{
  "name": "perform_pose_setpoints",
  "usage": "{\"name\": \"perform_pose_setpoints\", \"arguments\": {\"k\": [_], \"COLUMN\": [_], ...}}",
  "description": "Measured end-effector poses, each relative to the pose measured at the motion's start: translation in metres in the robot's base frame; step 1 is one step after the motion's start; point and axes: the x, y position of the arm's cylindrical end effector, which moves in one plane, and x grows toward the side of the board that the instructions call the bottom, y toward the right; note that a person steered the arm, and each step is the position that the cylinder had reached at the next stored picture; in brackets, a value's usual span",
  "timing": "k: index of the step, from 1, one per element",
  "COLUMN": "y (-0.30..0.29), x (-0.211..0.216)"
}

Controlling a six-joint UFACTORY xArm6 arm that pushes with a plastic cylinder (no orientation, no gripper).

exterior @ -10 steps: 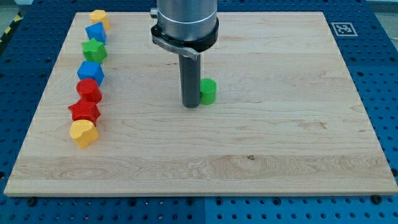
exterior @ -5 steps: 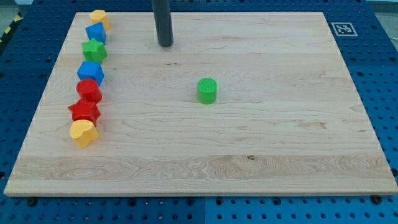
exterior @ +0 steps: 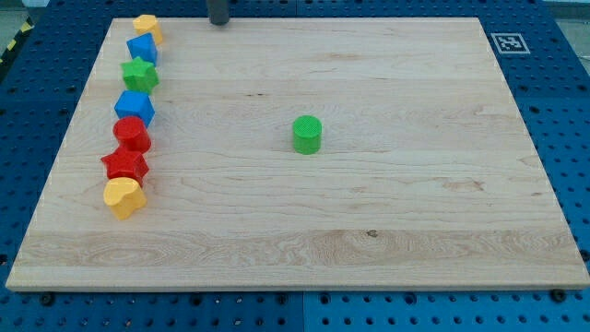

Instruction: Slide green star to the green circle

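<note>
At the view's top right corner of the wooden worktop (exterior: 415, 221) sits a small black-and-white square marker (exterior: 506, 42), a coded pattern with no readable writing on it; no brand or label shows anywhere else. Around the board lies a blue perforated base (exterior: 572, 138) dotted with holes. My tip (exterior: 218, 22) shows only as a short dark stub at the view's top edge, right at the board's far rim, well apart from every block; the arm carries no hand, so nothing is held. Down the view's left side runs a column of seven blocks, each touching or just beside the next: a yellow block (exterior: 146, 27) at the top, a blue block (exterior: 142, 49), the green star (exterior: 140, 74), a second blue block (exterior: 135, 107), a red block (exterior: 132, 134), a red star (exterior: 124, 165) and a yellow heart-like block (exterior: 123, 196) at the bottom. The green circle (exterior: 307, 135) stands alone near the board's middle, well to the right of the column, with bare wood between it and the green star.
</note>
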Motion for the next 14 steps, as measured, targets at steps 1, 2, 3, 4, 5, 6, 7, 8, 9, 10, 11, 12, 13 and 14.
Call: {"name": "perform_pose_setpoints", "arguments": {"k": [1,2,3,4,5,6,7,8,9,10,11,12,13,14], "y": [-0.026,-0.056,-0.094,-0.116,-0.118,-0.118,-0.119,-0.129,-0.129,-0.129,-0.123,-0.093,-0.057,-0.017], "x": [-0.001,0.000,0.002,0.010,0.027,0.057,0.065,0.081,0.104,0.124,0.134,0.140,0.148,0.161]}}
